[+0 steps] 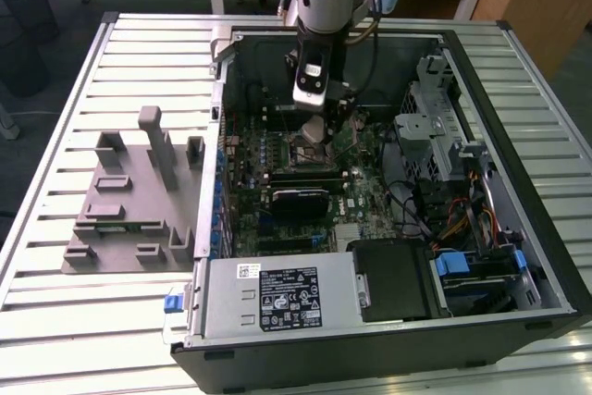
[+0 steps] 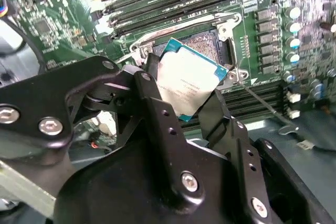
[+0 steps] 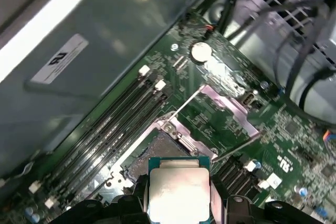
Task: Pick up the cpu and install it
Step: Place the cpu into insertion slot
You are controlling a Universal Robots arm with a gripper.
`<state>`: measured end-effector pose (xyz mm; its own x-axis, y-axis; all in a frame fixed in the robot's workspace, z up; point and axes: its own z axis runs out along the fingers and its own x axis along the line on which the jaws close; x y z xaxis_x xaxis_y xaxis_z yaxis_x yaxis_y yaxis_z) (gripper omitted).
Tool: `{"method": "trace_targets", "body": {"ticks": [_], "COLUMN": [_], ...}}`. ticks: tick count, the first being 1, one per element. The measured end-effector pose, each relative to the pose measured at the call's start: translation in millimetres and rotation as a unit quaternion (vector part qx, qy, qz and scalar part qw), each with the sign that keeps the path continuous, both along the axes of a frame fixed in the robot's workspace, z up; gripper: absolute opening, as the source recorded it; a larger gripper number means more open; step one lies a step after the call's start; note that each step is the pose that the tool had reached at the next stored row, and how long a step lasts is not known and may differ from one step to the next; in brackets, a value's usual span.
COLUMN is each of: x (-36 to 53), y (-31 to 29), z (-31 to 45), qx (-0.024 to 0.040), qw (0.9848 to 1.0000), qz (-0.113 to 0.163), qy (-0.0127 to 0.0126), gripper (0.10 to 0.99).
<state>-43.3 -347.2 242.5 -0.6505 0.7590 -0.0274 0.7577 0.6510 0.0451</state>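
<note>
- The gripper [image 1: 314, 129] hangs straight down inside the open computer case [image 1: 541, 256], over the far part of the green board [image 1: 277, 187].
- Its two black fingers [image 2: 157, 108] are closed part-way and pinch the cpu [image 2: 190, 80] by two opposite edges. Both wrist views show the chip between them with its silver top showing.
- The cpu is held over the open socket [image 3: 157, 153] and is not seated in it. Whether any corner touches the frame cannot be told.
- The socket's metal cover plate [image 3: 226, 106] is swung open, and the thin lever [image 2: 265, 106] stands free beside it.
- Long dark memory slots [image 3: 113, 127] run just beside the socket.
- A grey slotted tray [image 1: 120, 215] lies on the slatted table [image 1: 139, 53], at the exterior view's left of the case and well apart from the gripper.
</note>
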Motion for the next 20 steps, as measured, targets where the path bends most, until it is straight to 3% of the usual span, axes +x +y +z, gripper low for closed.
{"method": "trace_targets", "body": {"ticks": [5, 10, 15, 20], "x": [0.0, 0.0, 0.0, 0.0], "y": [0.0, 0.0, 0.0, 0.0], "z": [-0.2, -0.5, -0.9, -1.5], "qx": [0.0000, 0.0000, 0.0000, 0.0000], "qw": [0.9990, 0.9961, 0.9913, 0.9843], "qz": [-0.045, -0.088, -0.132, -0.177], "qy": [0.0000, 0.0000, 0.0000, 0.0000], "gripper": [0.545, 0.545, 0.545, 0.545]}}
